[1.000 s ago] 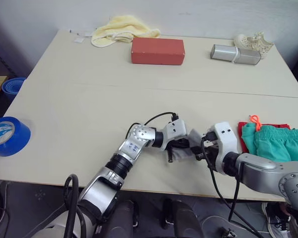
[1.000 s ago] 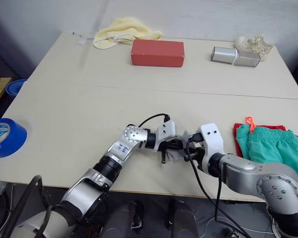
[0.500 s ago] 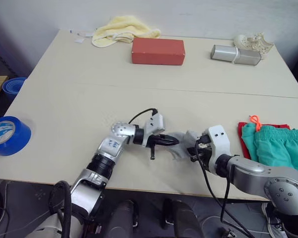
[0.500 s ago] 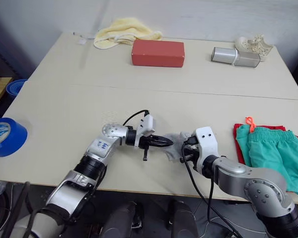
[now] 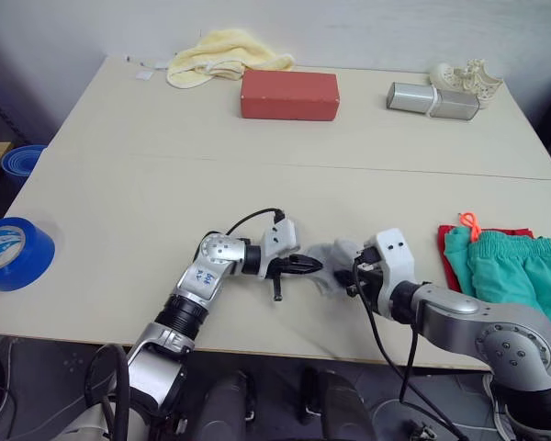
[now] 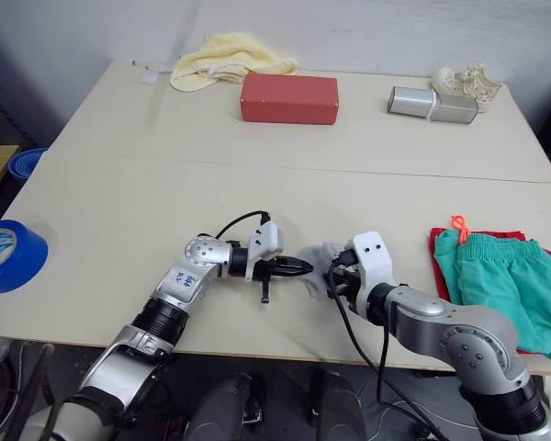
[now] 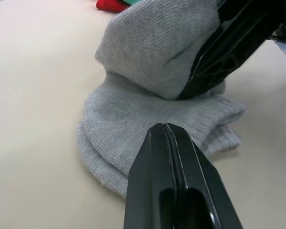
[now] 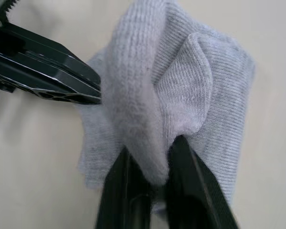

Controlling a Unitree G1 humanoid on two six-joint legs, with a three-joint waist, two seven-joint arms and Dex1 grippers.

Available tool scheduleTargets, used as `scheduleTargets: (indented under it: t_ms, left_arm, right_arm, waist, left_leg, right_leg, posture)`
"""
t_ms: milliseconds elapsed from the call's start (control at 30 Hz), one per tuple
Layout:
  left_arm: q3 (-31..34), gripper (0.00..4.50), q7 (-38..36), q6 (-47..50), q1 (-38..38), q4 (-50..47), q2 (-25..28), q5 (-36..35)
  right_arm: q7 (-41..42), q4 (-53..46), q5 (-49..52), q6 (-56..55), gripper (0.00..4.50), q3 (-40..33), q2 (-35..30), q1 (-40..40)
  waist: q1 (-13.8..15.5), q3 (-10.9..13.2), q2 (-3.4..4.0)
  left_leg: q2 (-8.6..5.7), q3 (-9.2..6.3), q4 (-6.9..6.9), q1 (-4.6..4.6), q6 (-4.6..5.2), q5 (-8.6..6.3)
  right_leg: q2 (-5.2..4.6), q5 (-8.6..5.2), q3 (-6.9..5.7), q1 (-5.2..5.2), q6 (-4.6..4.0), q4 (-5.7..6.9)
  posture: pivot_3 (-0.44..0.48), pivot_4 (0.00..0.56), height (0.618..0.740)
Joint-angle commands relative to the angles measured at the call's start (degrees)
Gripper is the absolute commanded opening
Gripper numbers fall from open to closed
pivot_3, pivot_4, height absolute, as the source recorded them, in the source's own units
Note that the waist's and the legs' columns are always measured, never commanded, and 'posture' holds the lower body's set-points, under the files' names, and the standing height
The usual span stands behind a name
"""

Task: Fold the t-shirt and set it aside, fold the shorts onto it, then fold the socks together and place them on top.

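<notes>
The grey socks (image 5: 333, 264) lie bunched near the table's front edge. My right gripper (image 8: 153, 149) is shut on a raised fold of them, lifting that part off the lower layer. From the left, my left gripper (image 7: 164, 127) points at the socks with its fingers pressed together, and its tip rests at the edge of the lower layer. The teal shorts (image 5: 507, 274) with an orange drawstring lie folded at the front right. They sit on the red t-shirt (image 5: 444, 254), which shows as a rim beneath them.
Along the far edge lie a pale yellow cloth (image 5: 224, 53), a red block (image 5: 289, 95), a silver box (image 5: 432, 99) and a small white shoe (image 5: 469, 74). A blue tape roll (image 5: 14, 252) sits at the front left edge.
My left gripper has pulled back to the left, out from beside the right gripper, and now only its tip meets the socks. The right gripper has shifted slightly left, still holding the socks.
</notes>
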Motion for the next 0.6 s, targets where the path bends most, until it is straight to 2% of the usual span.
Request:
scheduleTargets:
  t_ms: [33,100,200,367,467,600]
  left_arm:
    - [0.5,0.0,0.8,-0.2,1.1,-1.2,0.2,-0.2]
    - [1.2,0.0,1.0,0.2,1.4,-1.6,0.6,-0.7]
    - [2.4,0.0,-0.6,0.6,1.7,-3.0,2.3,-2.1]
    - [3.5,0.0,-3.4,0.1,1.3,-3.7,4.9,-3.6]
    - [4.9,0.0,-4.9,-0.4,0.3,-2.6,6.5,-4.4]
    - [6.8,0.0,-6.6,-1.6,-1.2,-1.1,7.4,-5.9]
  right_arm:
    - [6.8,-2.0,-2.3,-1.2,1.91,-0.4,-1.4,-0.4]
    - [12.2,-2.7,-3.8,-2.2,2.55,-1.4,-4.0,0.7]
    - [22.9,-2.3,-5.4,-6.0,2.55,-6.0,-8.4,5.1]
    - [37.5,-1.2,-7.9,-12.4,2.55,-11.7,-11.3,11.5]
    - [45.0,-1.0,-7.7,-16.6,2.55,-15.1,-10.3,14.3]
    - [49.2,-0.5,-6.8,-19.4,2.55,-17.6,-7.9,16.0]
  waist:
    - [0.0,0.0,0.0]
    - [0.1,0.0,0.0]
    - [0.3,0.0,0.01]
    - [0.2,0.0,0.02]
    - [0.3,0.0,0.03]
    - [0.3,0.0,0.03]
  left_leg:
    - [0.0,0.0,0.0,0.0,0.0,0.0]
    - [-0.01,0.0,0.01,0.0,0.01,-0.01]
    - [-0.01,0.01,0.0,-0.02,0.03,-0.02]
    - [-0.01,0.01,0.0,-0.03,0.04,-0.03]
    - [-0.01,0.0,-0.01,-0.04,0.03,-0.03]
    - [-0.02,0.0,0.01,-0.02,0.02,-0.02]
  right_leg:
    - [0.0,0.0,0.0,0.0,0.0,0.0]
    - [0.0,0.0,0.0,0.0,0.0,-0.01]
    - [0.0,0.0,-0.02,-0.01,0.0,-0.04]
    - [0.01,0.0,-0.04,0.0,0.0,-0.08]
    - [0.02,0.0,-0.06,0.0,0.0,-0.08]
    - [0.0,0.0,-0.06,0.0,0.0,-0.05]
  posture:
    - [0.0,0.15,0.74]
    - [0.0,0.15,0.74]
    - [0.0,0.15,0.74]
    - [0.0,0.15,0.74]
    - [0.0,0.15,0.74]
    - [0.0,0.15,0.74]
